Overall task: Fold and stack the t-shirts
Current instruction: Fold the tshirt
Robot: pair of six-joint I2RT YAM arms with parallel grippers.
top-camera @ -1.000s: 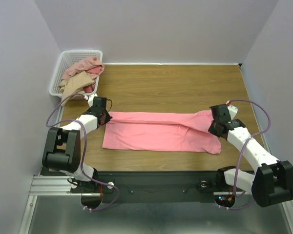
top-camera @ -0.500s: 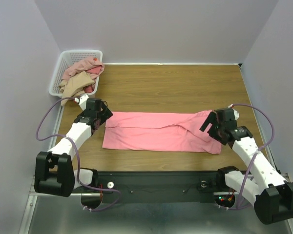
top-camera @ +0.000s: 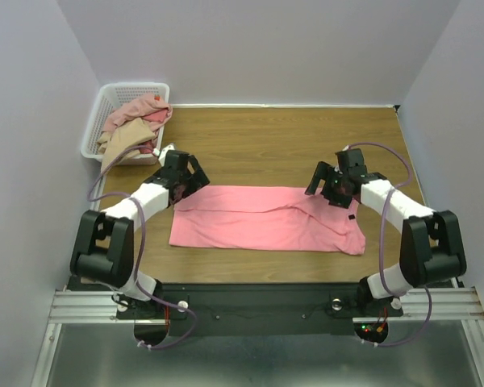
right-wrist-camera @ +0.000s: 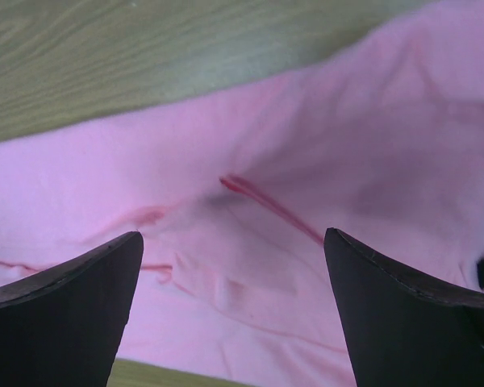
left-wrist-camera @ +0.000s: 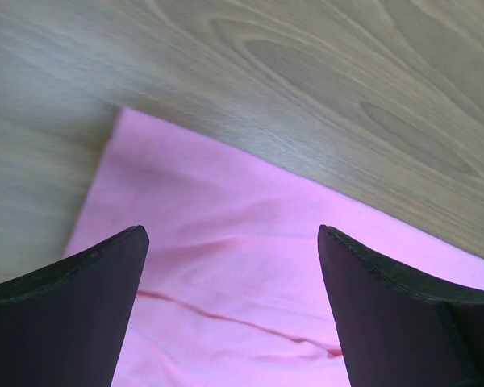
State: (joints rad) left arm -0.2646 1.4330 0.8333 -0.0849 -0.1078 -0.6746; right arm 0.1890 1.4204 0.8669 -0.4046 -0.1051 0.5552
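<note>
A bright salmon-pink t-shirt (top-camera: 266,218) lies folded into a long band across the near half of the table, with a fold line running along it. More t-shirts (top-camera: 133,125), in dusty pink and tan, are heaped in the white basket (top-camera: 94,131). My left gripper (top-camera: 187,179) hovers open above the band's far left corner; in the left wrist view the pink cloth (left-wrist-camera: 234,274) fills the gap between its fingers. Over the far right end my right gripper (top-camera: 327,184) stands open too, with wrinkled pink cloth (right-wrist-camera: 250,258) below its fingers.
The white lattice basket stands at the far left corner by the wall. Bare wooden table (top-camera: 282,145) stretches behind the pink shirt. Grey walls close in on three sides, and the arm bases sit on a rail at the near edge.
Both grippers have opened and let go of the pink shirt's ends. Each then swung inward and toward the far edge of the band, which lies still on the table.
</note>
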